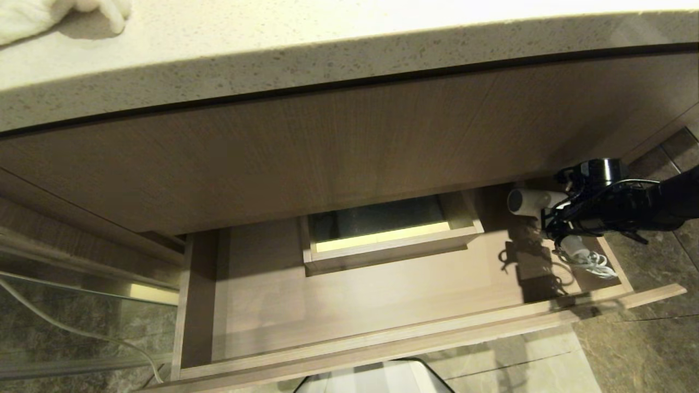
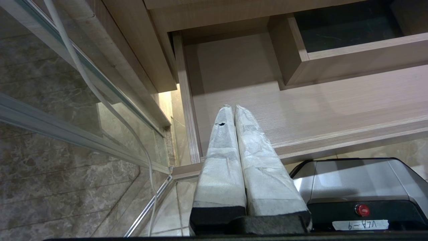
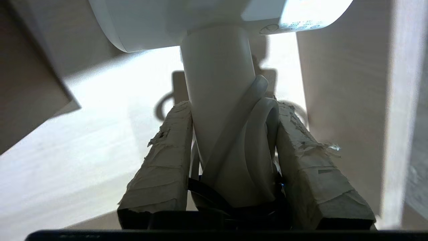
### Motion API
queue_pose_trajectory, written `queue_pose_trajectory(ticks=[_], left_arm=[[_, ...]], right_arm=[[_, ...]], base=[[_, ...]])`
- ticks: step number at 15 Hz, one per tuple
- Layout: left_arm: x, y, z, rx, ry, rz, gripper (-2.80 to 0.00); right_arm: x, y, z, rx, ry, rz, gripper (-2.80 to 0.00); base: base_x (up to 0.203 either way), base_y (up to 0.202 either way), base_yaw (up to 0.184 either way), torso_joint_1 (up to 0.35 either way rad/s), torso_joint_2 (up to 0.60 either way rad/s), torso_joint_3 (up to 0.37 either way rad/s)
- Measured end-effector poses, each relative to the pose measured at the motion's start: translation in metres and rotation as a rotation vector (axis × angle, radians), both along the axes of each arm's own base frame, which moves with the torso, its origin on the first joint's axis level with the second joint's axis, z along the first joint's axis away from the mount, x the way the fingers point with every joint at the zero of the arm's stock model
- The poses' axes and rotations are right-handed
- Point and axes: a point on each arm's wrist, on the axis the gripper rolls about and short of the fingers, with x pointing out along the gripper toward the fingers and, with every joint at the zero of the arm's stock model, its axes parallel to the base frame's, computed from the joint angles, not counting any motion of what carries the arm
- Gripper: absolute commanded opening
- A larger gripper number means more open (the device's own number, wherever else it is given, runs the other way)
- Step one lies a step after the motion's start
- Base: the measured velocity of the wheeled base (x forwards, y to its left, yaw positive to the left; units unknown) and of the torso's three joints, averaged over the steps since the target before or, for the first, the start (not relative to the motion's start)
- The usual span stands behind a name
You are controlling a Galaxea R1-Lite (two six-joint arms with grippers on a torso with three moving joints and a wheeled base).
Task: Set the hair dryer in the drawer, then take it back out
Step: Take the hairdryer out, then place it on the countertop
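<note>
Right pincer (image 3: 234, 134) clamps hair dryer (image 3: 217, 83) handle above drawer (image 1: 382, 333); left pincer (image 2: 234, 115) clenched.

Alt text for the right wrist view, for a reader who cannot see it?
The right gripper clamps the handle of the white hair dryer, with loops of its cord caught between the taped fingers. Below lies the pale wood floor of the open drawer.
</note>
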Motion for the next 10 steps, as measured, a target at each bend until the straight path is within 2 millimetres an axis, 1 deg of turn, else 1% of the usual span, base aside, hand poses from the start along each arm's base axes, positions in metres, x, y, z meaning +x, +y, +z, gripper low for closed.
queue_pose_trajectory(ticks=[1, 3, 8, 10], left_arm=[[0.000, 0.000, 0.000, 0.000, 0.000, 0.000, -2.80], [0.000, 0.000, 0.000, 0.000, 0.000, 0.000, -2.80], [0.000, 0.000, 0.000, 0.000, 0.000, 0.000, -2.80], [0.000, 0.000, 0.000, 0.000, 0.001, 0.000, -2.80]], right_arm=[[-0.003, 0.000, 0.003, 0.000, -0.002, -0.001, -2.80], [-0.018, 0.003, 0.010, -0.009, 0.013, 0.010, -2.80], [-0.059, 0.011, 0.040, -0.050, 0.028, 0.042, -2.80], [-0.072, 0.013, 0.048, -0.061, 0.027, 0.050, -2.80]], base=[[0.000, 0.000, 0.000, 0.000, 0.00, 0.000], [0.000, 0.000, 0.000, 0.000, 0.00, 0.000], [0.000, 0.000, 0.000, 0.000, 0.00, 0.000], [0.000, 0.000, 0.000, 0.000, 0.00, 0.000]])
